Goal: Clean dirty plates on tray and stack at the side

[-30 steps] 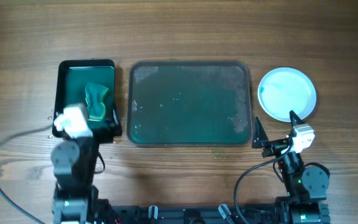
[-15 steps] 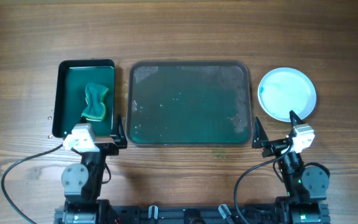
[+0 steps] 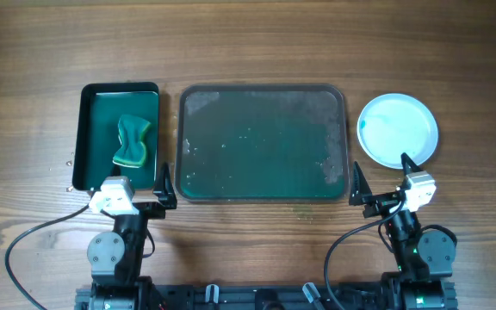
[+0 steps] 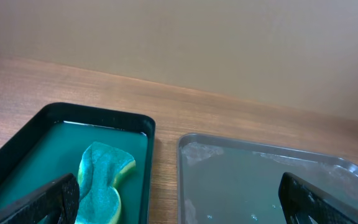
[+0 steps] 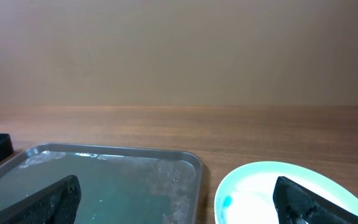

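Observation:
The large grey-green tray (image 3: 263,142) lies mid-table with no plates on it, only wet smears; it also shows in the left wrist view (image 4: 260,180) and the right wrist view (image 5: 104,180). A pale blue plate (image 3: 398,129) sits on the table right of the tray, with a small blue-green spot near its left rim (image 5: 272,193). I cannot tell whether other plates lie under it; no white plates show separately. My left gripper (image 3: 136,191) (image 4: 179,208) is open and empty, near the table's front edge. My right gripper (image 3: 382,176) (image 5: 179,208) is open and empty, just in front of the plate.
A smaller bright-green tray (image 3: 93,138) (image 4: 42,149) stands left of the large tray and holds a crumpled green sponge (image 3: 133,142) (image 4: 104,177). A narrow strip of wood separates the two trays.
My left gripper has pulled back from over the bright-green tray toward the front edge, leaving the sponge in that tray. The right arm and the plate have not moved.

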### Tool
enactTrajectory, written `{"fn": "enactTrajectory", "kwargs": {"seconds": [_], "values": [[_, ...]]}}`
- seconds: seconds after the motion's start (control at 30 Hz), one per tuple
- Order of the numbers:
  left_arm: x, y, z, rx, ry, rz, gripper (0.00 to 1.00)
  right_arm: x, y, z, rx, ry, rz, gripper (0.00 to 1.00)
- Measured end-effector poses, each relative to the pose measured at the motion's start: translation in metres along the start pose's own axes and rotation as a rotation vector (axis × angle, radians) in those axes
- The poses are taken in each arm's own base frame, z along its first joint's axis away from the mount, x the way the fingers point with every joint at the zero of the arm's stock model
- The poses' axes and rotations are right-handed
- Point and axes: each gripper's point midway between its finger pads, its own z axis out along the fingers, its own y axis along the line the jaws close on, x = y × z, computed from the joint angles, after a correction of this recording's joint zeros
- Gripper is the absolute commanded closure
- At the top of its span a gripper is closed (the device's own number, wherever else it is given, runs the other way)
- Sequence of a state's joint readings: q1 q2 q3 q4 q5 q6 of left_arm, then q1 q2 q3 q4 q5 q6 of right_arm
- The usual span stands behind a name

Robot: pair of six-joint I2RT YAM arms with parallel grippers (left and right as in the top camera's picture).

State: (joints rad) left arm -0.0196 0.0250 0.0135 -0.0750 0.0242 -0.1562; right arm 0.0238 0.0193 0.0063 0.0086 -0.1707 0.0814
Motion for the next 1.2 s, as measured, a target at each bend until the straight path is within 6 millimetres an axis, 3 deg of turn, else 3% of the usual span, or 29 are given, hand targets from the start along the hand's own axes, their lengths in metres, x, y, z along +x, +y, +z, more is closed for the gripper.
{"fn": "enactTrajectory", "kwargs": {"seconds": [1.2], "values": [[-0.0012,-0.0048,-0.0007,0.020,-0.006,0.002,0.00,0.0000,0.0000,0.0000,0.000,0.000,0.000,0.00]]}}
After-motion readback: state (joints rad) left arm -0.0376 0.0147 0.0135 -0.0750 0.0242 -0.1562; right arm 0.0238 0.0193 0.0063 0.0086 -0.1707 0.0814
